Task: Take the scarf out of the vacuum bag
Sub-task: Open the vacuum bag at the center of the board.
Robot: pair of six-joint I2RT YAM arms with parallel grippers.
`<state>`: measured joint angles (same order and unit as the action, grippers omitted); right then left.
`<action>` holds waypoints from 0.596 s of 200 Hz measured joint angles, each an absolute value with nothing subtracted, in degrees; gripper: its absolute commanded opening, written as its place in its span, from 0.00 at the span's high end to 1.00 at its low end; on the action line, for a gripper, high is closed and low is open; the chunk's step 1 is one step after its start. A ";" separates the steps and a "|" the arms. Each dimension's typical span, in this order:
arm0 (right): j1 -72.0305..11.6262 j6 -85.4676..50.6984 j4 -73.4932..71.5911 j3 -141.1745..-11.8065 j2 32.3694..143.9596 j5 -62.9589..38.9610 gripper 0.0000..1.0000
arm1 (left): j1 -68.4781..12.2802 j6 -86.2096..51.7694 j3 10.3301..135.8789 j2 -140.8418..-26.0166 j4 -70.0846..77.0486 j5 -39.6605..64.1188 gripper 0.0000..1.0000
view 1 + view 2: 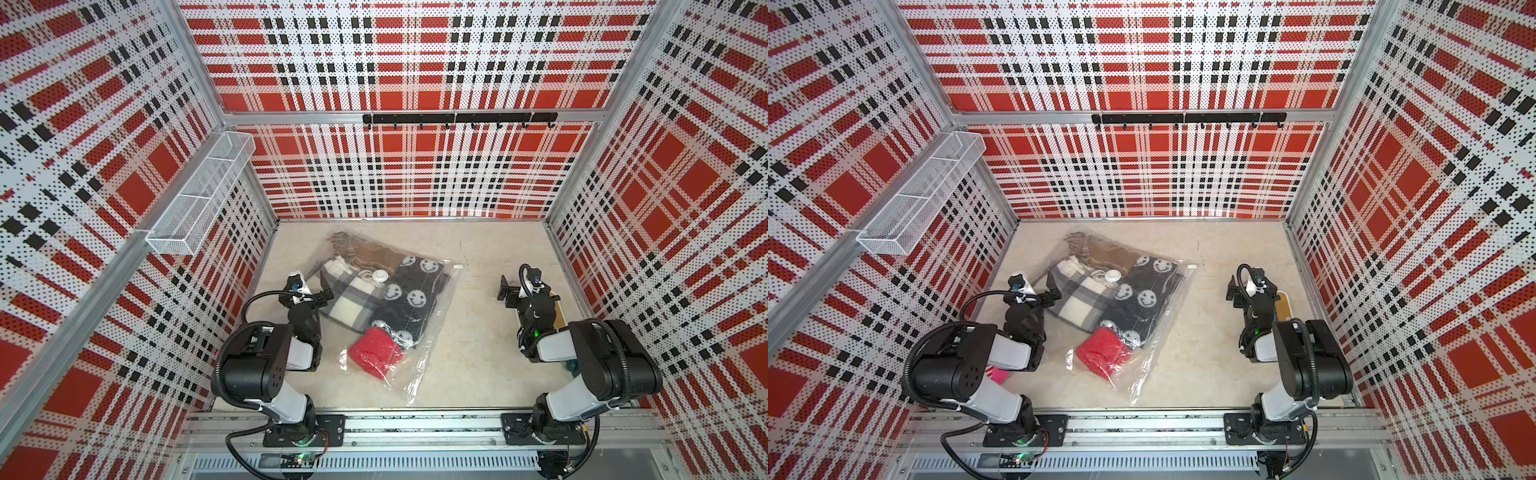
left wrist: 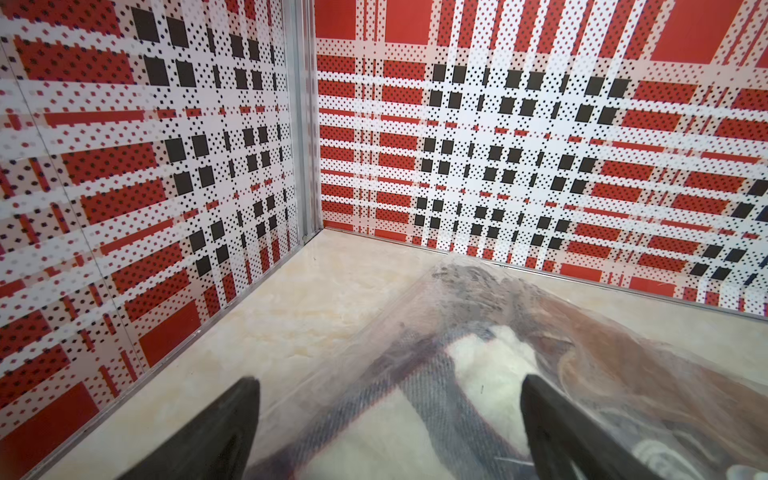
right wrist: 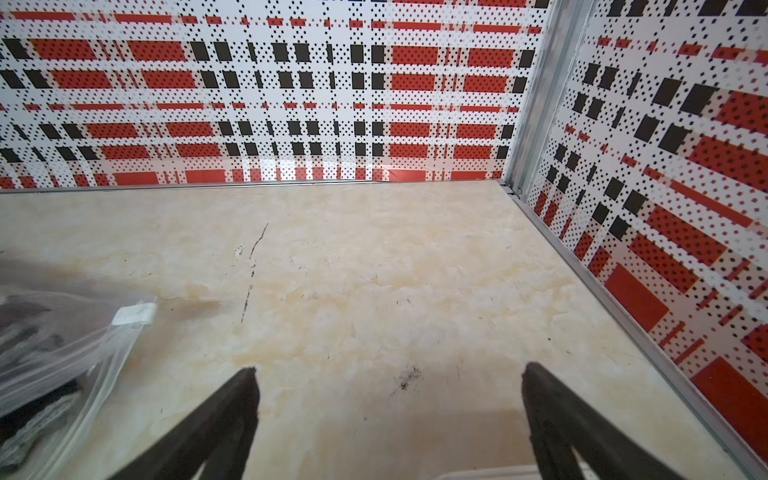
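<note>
The clear vacuum bag (image 1: 409, 374) (image 1: 1142, 376) lies flat mid-table, with its round white valve (image 1: 379, 275) facing up. Inside are folded scarves: grey-and-white plaid (image 1: 353, 305), black with smiley faces (image 1: 415, 297), brown fringed (image 1: 374, 255) and red knit (image 1: 374, 353). My left gripper (image 1: 326, 291) (image 1: 1054, 291) is open at the bag's left edge. In the left wrist view it (image 2: 388, 386) hovers over the plaid scarf (image 2: 415, 407), which shows through the plastic. My right gripper (image 1: 505, 289) (image 3: 388, 374) is open over bare table right of the bag (image 3: 83, 353), holding nothing.
A white slider clip (image 1: 457, 267) (image 3: 133, 313) sits on the bag's far right corner. A white mesh basket (image 1: 199, 195) hangs on the left wall and a black hook rail (image 1: 457, 118) on the back wall. A tan board (image 1: 1283, 305) lies beside the right arm.
</note>
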<state>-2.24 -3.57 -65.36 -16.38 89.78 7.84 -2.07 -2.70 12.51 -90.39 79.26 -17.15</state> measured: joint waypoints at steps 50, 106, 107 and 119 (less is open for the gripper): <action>-2.20 -3.68 -65.36 -16.38 89.78 7.51 0.00 | -2.07 -2.70 12.51 -90.39 79.26 -17.15 0.02; -2.17 -3.68 -65.36 -16.38 89.78 7.49 0.00 | -2.07 -2.70 12.51 -90.39 79.26 -17.15 0.02; -2.20 -3.68 -65.36 -16.38 89.78 7.49 0.00 | -2.07 -2.70 12.51 -90.39 79.26 -17.15 0.02; -2.17 -3.66 -65.36 -16.38 89.78 7.49 0.00 | -2.07 -2.70 12.51 -90.39 79.26 -17.15 0.02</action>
<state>-2.17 -3.66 -65.36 -16.38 89.78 7.49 -2.07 -2.70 12.51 -90.39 79.26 -17.15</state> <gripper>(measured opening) 0.999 0.982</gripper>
